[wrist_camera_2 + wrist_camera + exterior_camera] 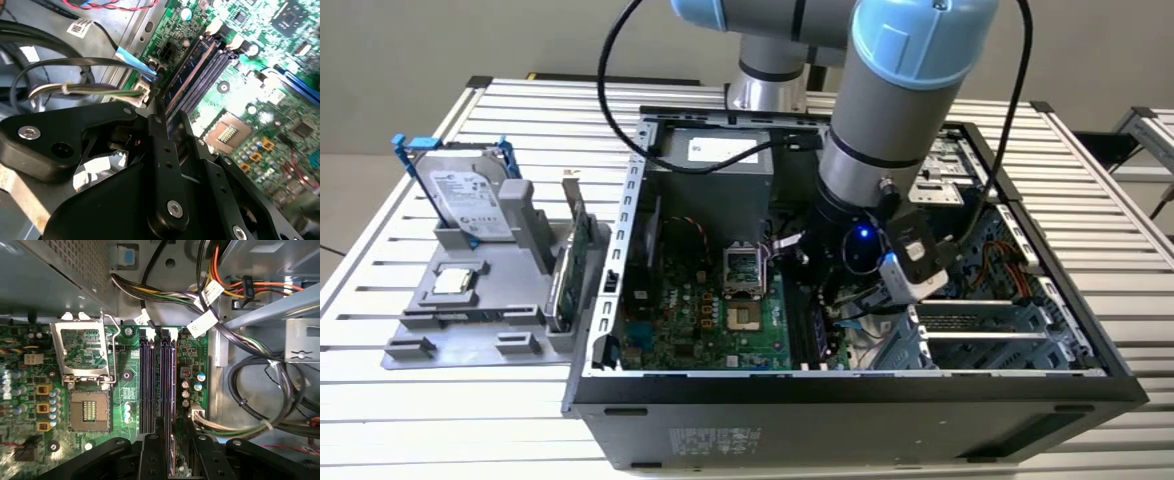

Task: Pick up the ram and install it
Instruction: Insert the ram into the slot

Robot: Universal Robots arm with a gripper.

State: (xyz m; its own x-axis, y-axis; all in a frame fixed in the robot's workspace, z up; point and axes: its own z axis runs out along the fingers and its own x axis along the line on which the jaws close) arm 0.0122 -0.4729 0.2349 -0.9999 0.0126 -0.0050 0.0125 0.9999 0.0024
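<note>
A: What is the largest item on the slatted metal table [480, 420]?

B: The open black computer case [854, 410], lying on its side with the green motherboard [707, 320] exposed. The grey-and-blue robot arm [894, 110] reaches down into it, toward the exterior view's right of the open silver processor socket [742, 268].

A: And outside the case?

B: A grey plastic parts holder [467, 310] sits at the exterior view's left. It carries the silver hard drive in a blue frame [460, 195], standing upright, and a green expansion card [574, 260] on edge beside the case wall.

A: Where is the black gripper [172, 440]?

B: Directly above the row of dark memory slots [152, 385]. In the first wrist view, the two black fingers [150, 455] stand either side of the long, narrow, dark circuit-board ram [168, 385], which sits on edge in one slot, parallel to its neighbours. The fingers look closed against the stick's near end, though the exact contact is hard to confirm.

A: Anything nearby?

B: A bundle of coloured power cables [200, 295] crosses above the slots' far end, and white connectors [197, 412] sit just beside the ram.
</note>
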